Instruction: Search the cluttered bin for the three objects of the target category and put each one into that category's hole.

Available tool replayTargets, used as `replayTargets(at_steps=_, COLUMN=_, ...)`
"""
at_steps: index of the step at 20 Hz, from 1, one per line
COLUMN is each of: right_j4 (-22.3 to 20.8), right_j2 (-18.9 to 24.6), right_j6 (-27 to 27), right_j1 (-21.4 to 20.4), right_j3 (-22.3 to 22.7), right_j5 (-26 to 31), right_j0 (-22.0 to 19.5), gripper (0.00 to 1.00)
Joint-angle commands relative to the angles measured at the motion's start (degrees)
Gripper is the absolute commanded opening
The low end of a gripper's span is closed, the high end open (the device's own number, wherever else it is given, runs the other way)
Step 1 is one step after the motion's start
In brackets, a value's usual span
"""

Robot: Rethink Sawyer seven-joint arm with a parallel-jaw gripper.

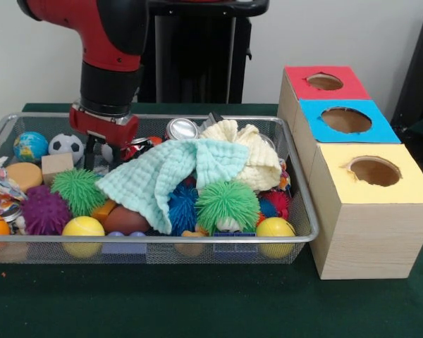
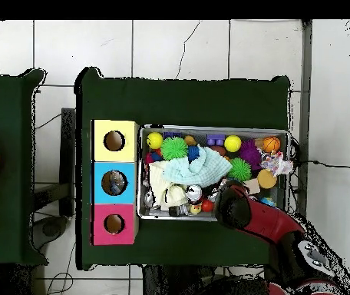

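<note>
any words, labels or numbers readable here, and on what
None can be read.
The wrapper at the bin's end bears a coloured print, too blurred to read.
The can shows no legible label.
The boxes, red, blue and yellow, bear no text.

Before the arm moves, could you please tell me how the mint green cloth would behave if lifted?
The mint green cloth looks floppy: it drapes in folds over the toys in the wire basket, so it would probably sag. It overlaps the green spiky ball and may drag it.
</note>
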Motion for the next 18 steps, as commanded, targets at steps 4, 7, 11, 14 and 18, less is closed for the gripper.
replayTargets(at_steps=4, right_j4=2.97, right_j2=4.16, right_j6=7.41, right_j1=4.62, right_j3=-4.53, right_j5=3.83, right_j0=-0.18, gripper=0.00)
replayTargets(at_steps=7, right_j4=3.90, right_j2=4.30, right_j6=6.70, right_j1=-0.15, right_j3=-2.61, right_j5=10.08, right_j0=-0.01, gripper=0.00)
replayTargets(at_steps=11, right_j4=5.71, right_j2=2.24, right_j6=6.13, right_j1=-10.86, right_j3=0.40, right_j5=23.27, right_j0=2.46, gripper=0.00)
replayTargets(at_steps=14, right_j4=5.99, right_j2=0.29, right_j6=6.72, right_j1=-14.86, right_j3=0.31, right_j5=29.86, right_j0=4.45, gripper=0.00)
replayTargets(at_steps=18, right_j4=5.82, right_j2=-0.73, right_j6=7.52, right_j1=-16.71, right_j3=-0.32, right_j5=33.45, right_j0=5.51, gripper=0.00)
